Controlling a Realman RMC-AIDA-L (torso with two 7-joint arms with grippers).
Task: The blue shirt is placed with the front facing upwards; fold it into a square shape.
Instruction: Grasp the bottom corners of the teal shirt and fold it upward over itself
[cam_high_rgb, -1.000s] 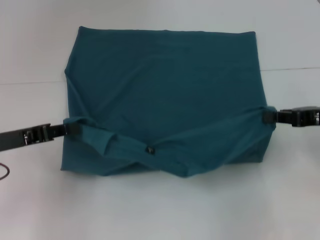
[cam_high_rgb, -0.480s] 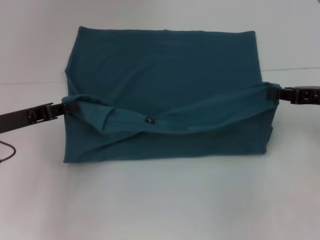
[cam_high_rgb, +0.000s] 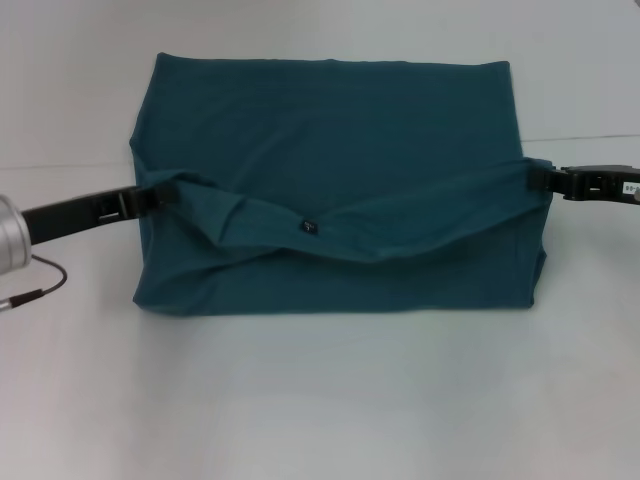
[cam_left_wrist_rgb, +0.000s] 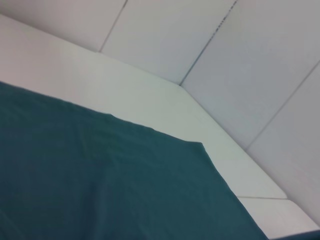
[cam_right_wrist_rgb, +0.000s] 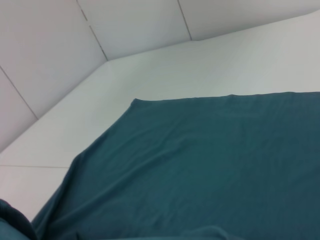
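The blue shirt (cam_high_rgb: 330, 130) lies on the white table, partly folded, with no letters showing. Its near edge is lifted and carried over the rest; a small dark neck label (cam_high_rgb: 309, 226) shows on the sagging fold. My left gripper (cam_high_rgb: 152, 198) is shut on the shirt's left end of that fold. My right gripper (cam_high_rgb: 534, 180) is shut on the right end. The fold hangs slack between them, above the shirt's middle. The left wrist view shows flat shirt cloth (cam_left_wrist_rgb: 100, 185). The right wrist view shows the same cloth (cam_right_wrist_rgb: 210, 165).
The white table (cam_high_rgb: 320, 400) runs all around the shirt, with a seam line (cam_high_rgb: 580, 137) across the back. A thin cable (cam_high_rgb: 40, 285) hangs from my left arm over the table at the left. Pale wall panels (cam_left_wrist_rgb: 260, 60) rise behind the table.
Both grippers have carried the lifted near edge of the shirt away from me, toward the far edge. The fold and neck label moved back with them, and the shirt's near side lies flatter.
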